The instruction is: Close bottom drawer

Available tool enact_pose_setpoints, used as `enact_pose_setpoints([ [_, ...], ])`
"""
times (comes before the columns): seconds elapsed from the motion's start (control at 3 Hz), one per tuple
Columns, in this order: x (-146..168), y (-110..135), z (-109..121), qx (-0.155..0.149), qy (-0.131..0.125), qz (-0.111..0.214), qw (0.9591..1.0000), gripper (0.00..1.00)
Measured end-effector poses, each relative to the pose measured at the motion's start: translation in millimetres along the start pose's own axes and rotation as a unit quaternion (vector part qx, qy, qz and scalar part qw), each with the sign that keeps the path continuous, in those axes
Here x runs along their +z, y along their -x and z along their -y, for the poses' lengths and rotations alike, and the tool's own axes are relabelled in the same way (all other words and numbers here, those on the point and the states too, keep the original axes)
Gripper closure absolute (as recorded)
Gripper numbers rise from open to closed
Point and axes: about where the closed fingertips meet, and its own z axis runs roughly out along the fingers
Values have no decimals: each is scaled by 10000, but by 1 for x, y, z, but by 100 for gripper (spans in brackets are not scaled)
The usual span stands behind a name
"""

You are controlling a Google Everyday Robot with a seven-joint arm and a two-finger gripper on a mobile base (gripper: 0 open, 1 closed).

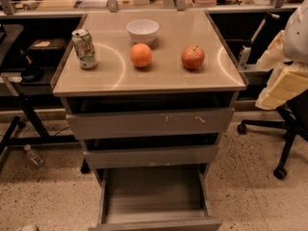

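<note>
At right edge the hand [285, 84] hangs, bottom drawer [154, 196] open.

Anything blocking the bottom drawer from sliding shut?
Nothing visible: the bottom drawer stands pulled out with a bare floor, nothing lying inside. The gripper is at the right edge, clear of the drawer.

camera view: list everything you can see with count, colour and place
cabinet top: 1, beige, centre
soda can: 1, green and white, left on the top
bowl: 1, white, back middle
orange: 1, orange, middle
apple: 1, red, right of the orange
top drawer: 1, grey-brown, slightly out
middle drawer: 1, grey-brown, slightly out
bottom drawer: 1, grey-brown, pulled far out
office chair: 1, black, right
water bottle: 1, clear, on the floor at left
gripper: 1, at the right edge
</note>
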Motion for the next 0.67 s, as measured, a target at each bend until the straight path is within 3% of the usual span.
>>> enact_pose_setpoints([
  [0.67, 0, 0, 0, 0, -1, 0, 10000, 89],
])
